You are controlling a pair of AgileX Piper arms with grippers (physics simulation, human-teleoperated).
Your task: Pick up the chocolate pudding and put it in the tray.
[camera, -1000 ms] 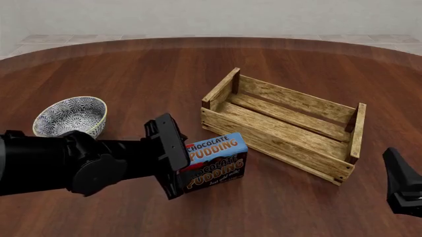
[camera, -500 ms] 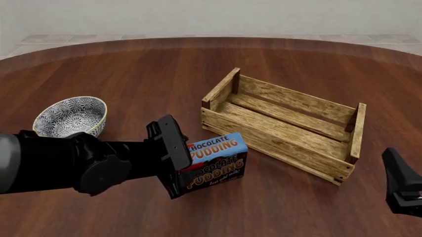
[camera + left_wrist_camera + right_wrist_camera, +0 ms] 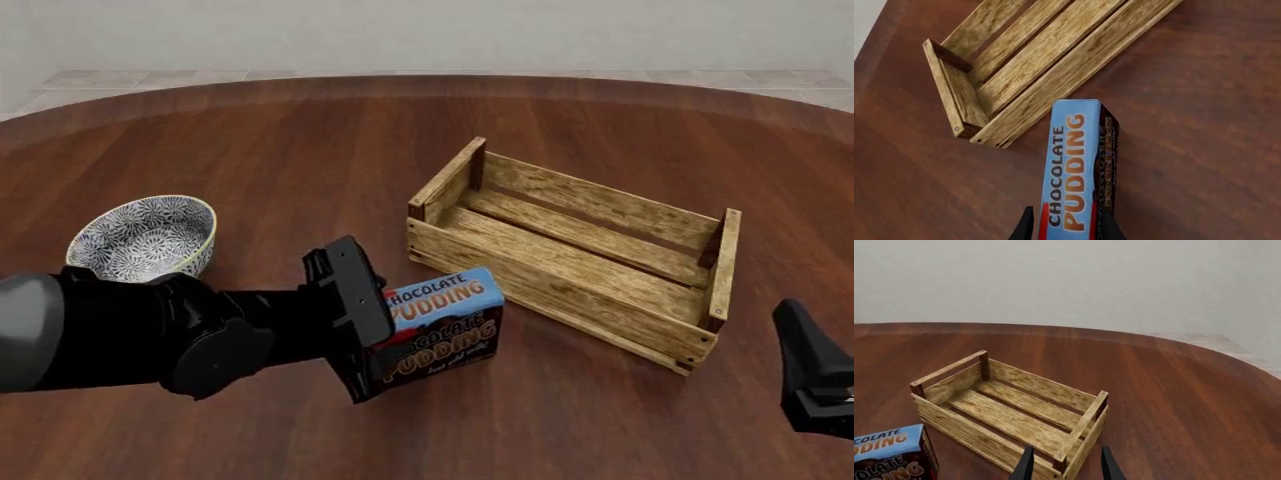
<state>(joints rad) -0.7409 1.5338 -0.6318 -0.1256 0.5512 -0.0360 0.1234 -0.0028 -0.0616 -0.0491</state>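
**Pudding carton pinched at its narrow end**

Our left gripper [image 3: 1066, 231] has its fingers clamped on the chocolate pudding [image 3: 438, 325], which sits just beside the tray [image 3: 567, 290], near its front wall. We judge it light, stiff and smooth-skinned, best held across the thin faces. Blue top, brown below, orange lettering. Our right gripper [image 3: 1065, 469] hangs with fingers apart.

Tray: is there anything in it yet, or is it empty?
Empty. The tray shows only bare slats inside in the front and right wrist views. The chocolate pudding is outside it, beside its near wall, between the left tool's fingers.
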